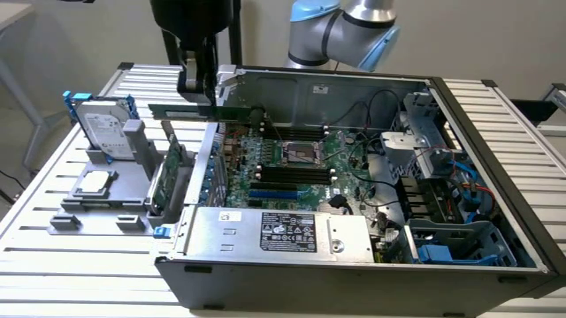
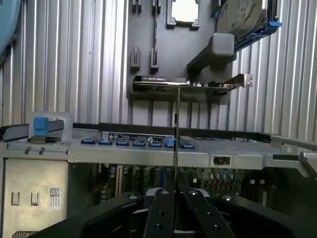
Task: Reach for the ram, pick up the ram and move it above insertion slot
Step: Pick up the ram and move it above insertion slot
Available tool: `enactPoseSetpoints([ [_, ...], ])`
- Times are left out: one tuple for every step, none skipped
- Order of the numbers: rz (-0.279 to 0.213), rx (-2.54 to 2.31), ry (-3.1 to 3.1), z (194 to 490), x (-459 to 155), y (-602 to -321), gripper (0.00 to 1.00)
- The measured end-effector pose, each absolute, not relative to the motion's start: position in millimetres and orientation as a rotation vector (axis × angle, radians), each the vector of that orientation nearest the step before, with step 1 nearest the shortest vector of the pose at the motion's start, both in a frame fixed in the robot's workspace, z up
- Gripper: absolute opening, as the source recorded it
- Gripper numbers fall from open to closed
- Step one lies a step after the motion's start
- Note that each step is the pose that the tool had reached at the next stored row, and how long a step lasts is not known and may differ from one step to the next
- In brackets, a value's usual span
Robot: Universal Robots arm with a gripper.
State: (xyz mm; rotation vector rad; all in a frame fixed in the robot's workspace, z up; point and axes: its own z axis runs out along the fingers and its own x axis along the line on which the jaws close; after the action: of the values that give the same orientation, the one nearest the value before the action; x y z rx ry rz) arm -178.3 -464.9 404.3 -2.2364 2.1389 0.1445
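Observation:
The ram (image 1: 164, 109) is a long thin green stick held level in the air, above the left wall of the open computer case (image 1: 354, 265) near its rear corner. My gripper (image 1: 199, 99) hangs from above and is shut on the ram's middle. In the wrist view the ram (image 2: 177, 134) shows edge-on as a thin line rising from between my fingers (image 2: 161, 213), and my gripper (image 2: 177, 191) is closed around it. The insertion slot (image 1: 292, 174) is one of several parallel black sockets on the motherboard, below the square processor socket (image 1: 301, 154) and to the exterior view's right of the ram.
A grey fixture (image 1: 102, 205) left of the case holds a hard drive with blue rails (image 1: 106, 129), a processor chip (image 1: 95, 182) and an upright green expansion card (image 1: 172, 169). A power supply (image 1: 283, 235), cables and a drive cage (image 1: 442, 199) crowd the case.

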Motion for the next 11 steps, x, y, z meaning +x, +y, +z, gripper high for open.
enactPoseSetpoints([
  [0.146, -2.236, 2.139, 404, -174, -464, 0.13],
  [0.146, -2.236, 2.139, 404, -169, -464, 0.13],
  [0.147, -2.235, 2.138, 404, -165, -463, 0.13],
  [0.148, -2.235, 2.138, 404, -160, -462, 0.13],
  [0.149, -2.235, 2.137, 404, -156, -462, 0.13],
  [0.149, -2.235, 2.138, 404, -151, -461, 0.13],
  [0.149, -2.235, 2.138, 403, -147, -460, 0.13],
  [0.150, -2.235, 2.137, 403, -142, -459, 0.13],
  [0.150, -2.235, 2.137, 403, -137, -458, 0.13],
  [0.149, -2.235, 2.137, 402, -133, -456, 0.13],
  [0.149, -2.235, 2.138, 402, -129, -455, 0.13],
])
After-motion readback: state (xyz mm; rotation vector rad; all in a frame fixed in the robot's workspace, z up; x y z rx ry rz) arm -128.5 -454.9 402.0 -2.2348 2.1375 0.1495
